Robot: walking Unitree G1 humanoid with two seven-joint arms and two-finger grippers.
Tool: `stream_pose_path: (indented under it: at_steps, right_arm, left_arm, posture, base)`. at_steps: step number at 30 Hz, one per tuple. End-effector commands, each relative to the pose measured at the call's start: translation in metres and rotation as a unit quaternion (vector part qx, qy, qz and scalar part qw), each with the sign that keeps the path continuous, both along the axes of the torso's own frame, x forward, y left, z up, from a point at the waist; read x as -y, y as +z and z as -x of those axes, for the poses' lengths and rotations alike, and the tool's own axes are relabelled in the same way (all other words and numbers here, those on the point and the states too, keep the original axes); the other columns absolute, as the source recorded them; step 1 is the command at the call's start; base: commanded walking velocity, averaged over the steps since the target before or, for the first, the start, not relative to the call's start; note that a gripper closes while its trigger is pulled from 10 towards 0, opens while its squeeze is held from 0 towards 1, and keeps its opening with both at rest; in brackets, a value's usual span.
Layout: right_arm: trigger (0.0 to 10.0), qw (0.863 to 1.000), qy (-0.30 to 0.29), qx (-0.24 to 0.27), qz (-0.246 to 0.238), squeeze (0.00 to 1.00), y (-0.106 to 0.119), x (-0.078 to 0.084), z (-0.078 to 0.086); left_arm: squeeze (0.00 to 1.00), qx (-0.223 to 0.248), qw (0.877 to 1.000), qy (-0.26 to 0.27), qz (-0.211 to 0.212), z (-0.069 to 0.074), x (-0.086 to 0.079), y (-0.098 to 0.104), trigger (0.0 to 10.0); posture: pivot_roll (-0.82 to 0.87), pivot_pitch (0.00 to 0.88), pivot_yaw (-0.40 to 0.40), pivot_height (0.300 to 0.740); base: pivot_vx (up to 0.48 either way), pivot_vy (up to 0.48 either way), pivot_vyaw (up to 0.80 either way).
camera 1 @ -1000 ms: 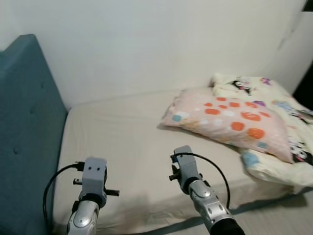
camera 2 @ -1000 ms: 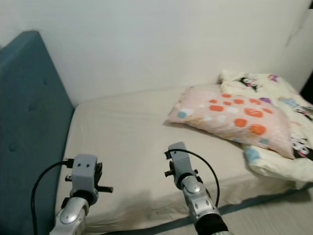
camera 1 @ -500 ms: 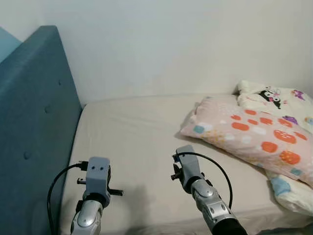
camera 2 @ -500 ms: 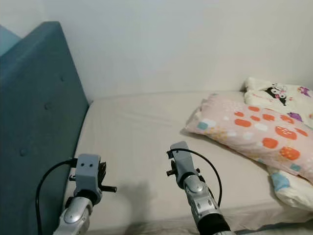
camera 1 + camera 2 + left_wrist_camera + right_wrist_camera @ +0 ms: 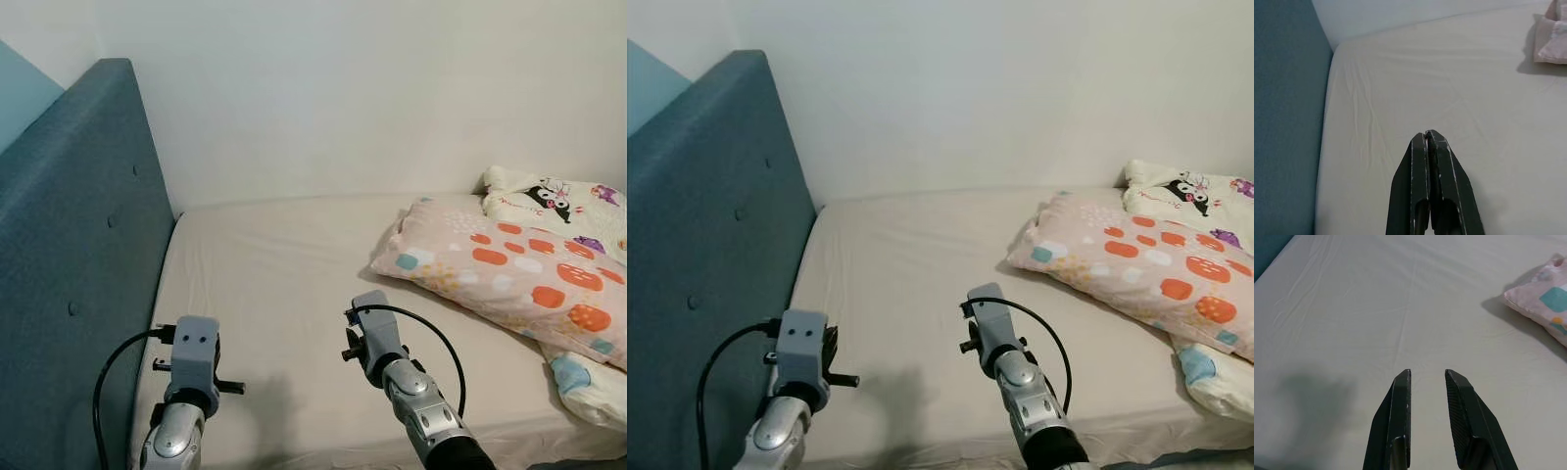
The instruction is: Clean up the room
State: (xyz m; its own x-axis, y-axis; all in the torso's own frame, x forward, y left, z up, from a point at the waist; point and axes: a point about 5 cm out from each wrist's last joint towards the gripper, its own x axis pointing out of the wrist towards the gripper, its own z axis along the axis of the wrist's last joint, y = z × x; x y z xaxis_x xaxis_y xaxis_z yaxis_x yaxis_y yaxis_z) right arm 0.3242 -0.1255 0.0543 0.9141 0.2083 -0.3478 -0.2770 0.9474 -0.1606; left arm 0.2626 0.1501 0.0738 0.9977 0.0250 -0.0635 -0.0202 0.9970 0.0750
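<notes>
Bed [image 5: 274,294]: beige fitted sheet, lightly creased, running from the near edge to the far white wall [image 5: 372,88].
Headboard [image 5: 69,255]: teal, buttoned, along the bed's left side.
Pillow [image 5: 500,274]: pink with orange and teal spots, lying on the bed's right part.
Blanket [image 5: 558,201]: cream, cartoon print, far right, partly under the pillow.
Left gripper [image 5: 1426,133]: well above the sheet's near left, fingers pressed together, empty.
Right gripper [image 5: 1427,374]: over the near middle, fingers parted, grasping nothing.
</notes>
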Motion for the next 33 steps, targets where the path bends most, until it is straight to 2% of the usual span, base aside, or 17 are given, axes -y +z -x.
stream_pose_path:
  at_steps: [1, 33]
  right_arm:
    - [10.0, 1.0, 0.001, -0.007, -0.003, 0.0, -0.004, 0.0001, 0.0032]
    - [10.0, 1.0, 0.0, -0.009, -0.004, 0.0, -0.0064, -0.0004, 0.0052]
  left_arm:
    - [0.0, -0.002, 1.0, -0.001, -0.009, 0.0014, -0.0012, -0.0013, 10.0]
    - [0.0, -0.003, 1.0, -0.004, -0.013, 0.0017, -0.0025, -0.0019, 10.0]
  posture:
    - [-0.05, 0.101, -0.03, 0.74]
    - [-0.05, 0.083, -0.024, 0.74]
  base:
    - [0.0, -0.469, 0.0]
    - [0.0, -0.463, 0.0]
